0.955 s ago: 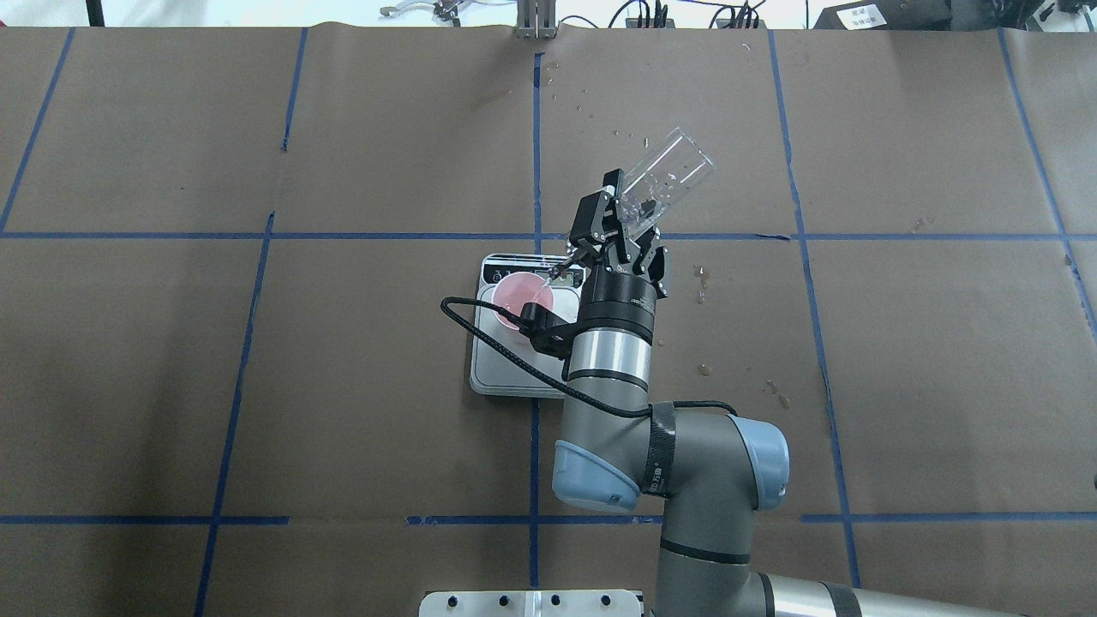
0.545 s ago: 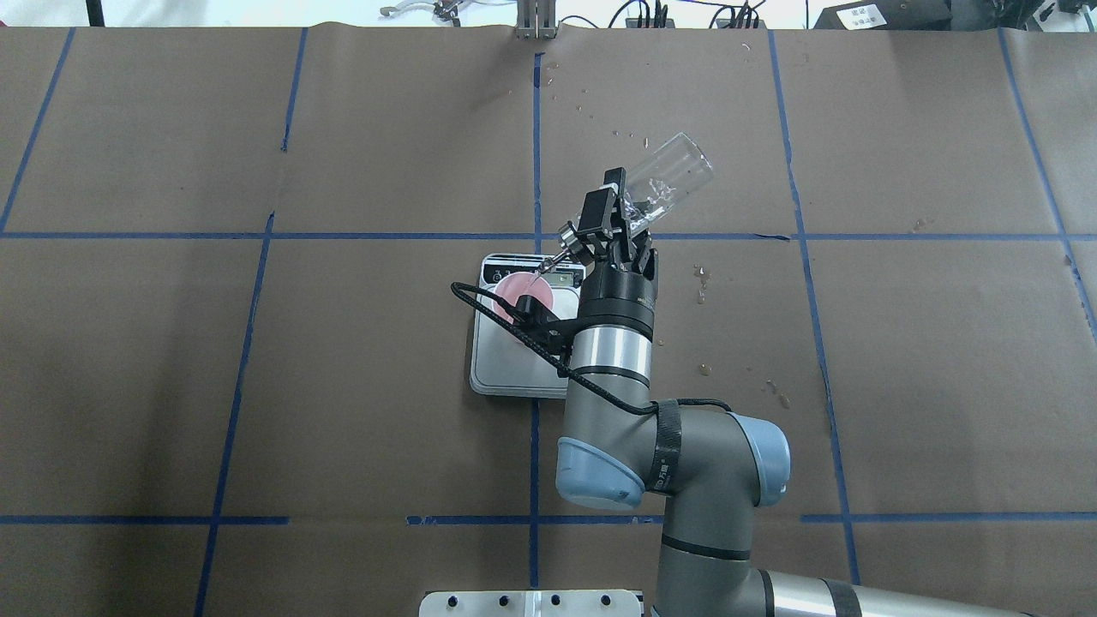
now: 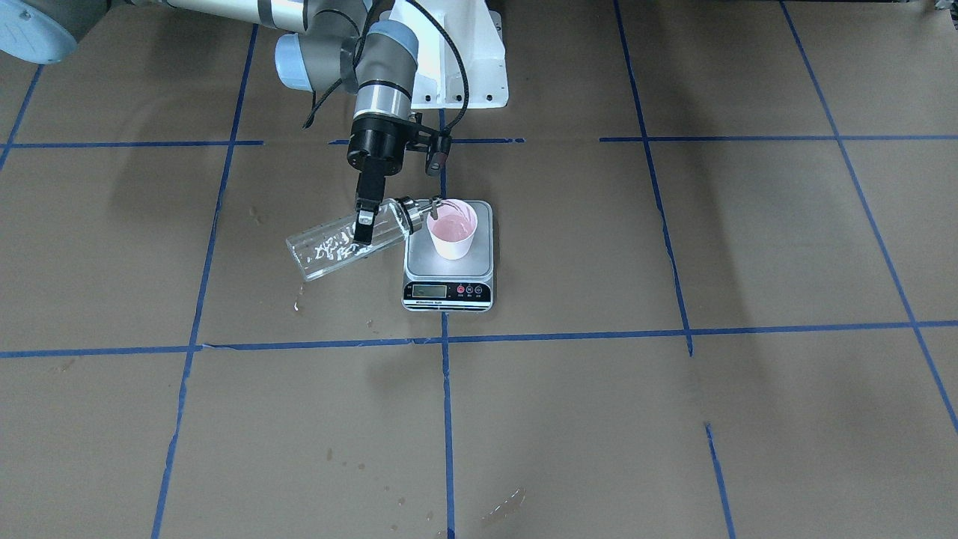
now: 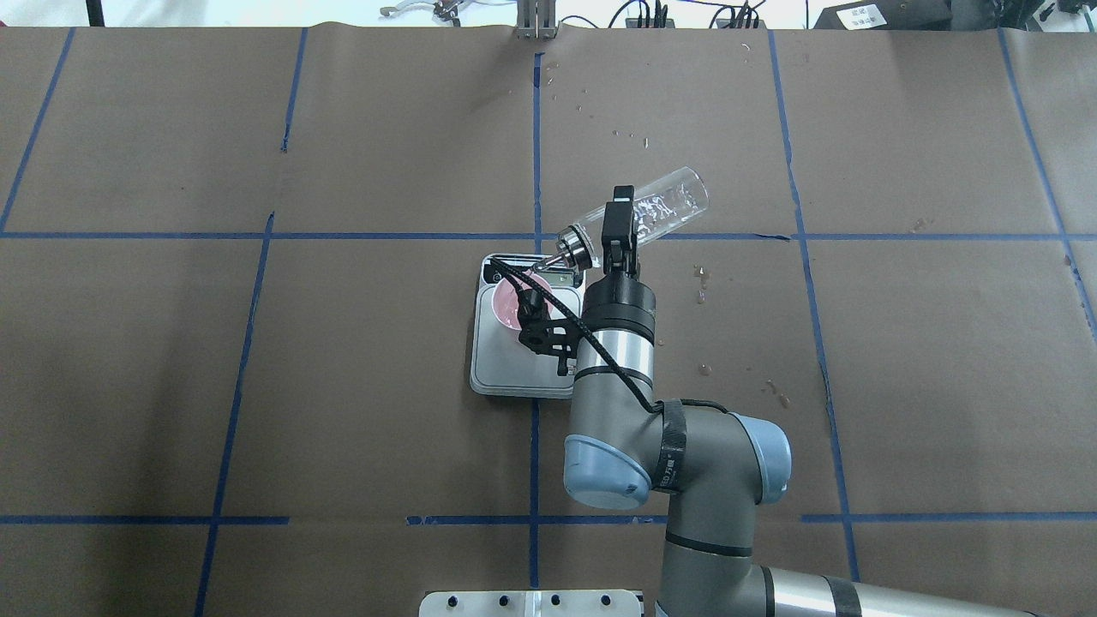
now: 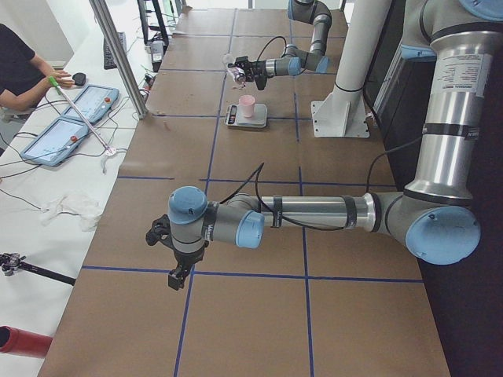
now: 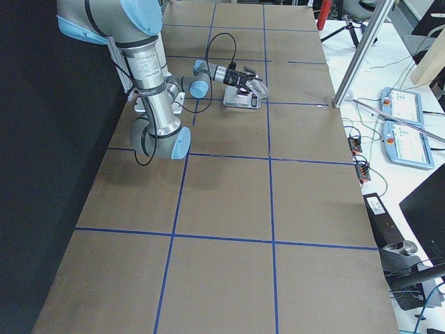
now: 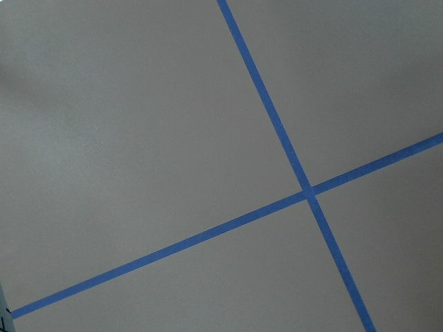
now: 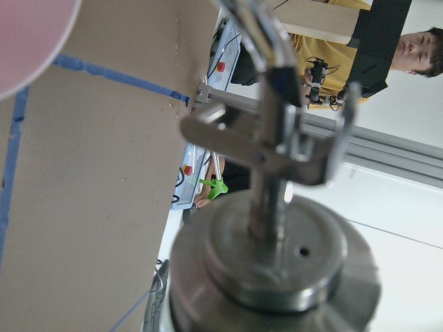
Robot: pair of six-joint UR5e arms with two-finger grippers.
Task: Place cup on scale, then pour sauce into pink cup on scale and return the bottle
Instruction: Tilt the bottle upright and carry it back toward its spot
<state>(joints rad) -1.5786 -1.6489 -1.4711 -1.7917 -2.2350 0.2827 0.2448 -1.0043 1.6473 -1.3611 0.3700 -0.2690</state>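
The pink cup [image 3: 452, 228] stands on the silver scale [image 3: 447, 288], toward the display side of its platform. My right gripper [image 3: 364, 221] is shut on the clear glass bottle [image 3: 329, 251]. It holds the bottle tilted almost on its side, with the metal spout at the cup's rim. In the overhead view the bottle [image 4: 664, 206] points toward the cup [image 4: 507, 304] on the scale [image 4: 506, 368]. The right wrist view shows the metal cap [image 8: 270, 256] and the cup's edge [image 8: 28, 34]. My left gripper [image 5: 177, 275] hangs over bare table far from the scale; I cannot tell whether it is open or shut.
Brown paper with blue tape lines [image 4: 535, 128] covers the table. Wet spots [image 4: 703, 278] lie to the right of the scale. The robot's white base [image 3: 456, 67] stands behind the scale. An operator [image 5: 20, 71] sits at a side table with tablets.
My right wrist has rolled, so the gripper now shows edge-on from above. The bottle has swung to a flatter angle, and its spout has stayed at the cup.
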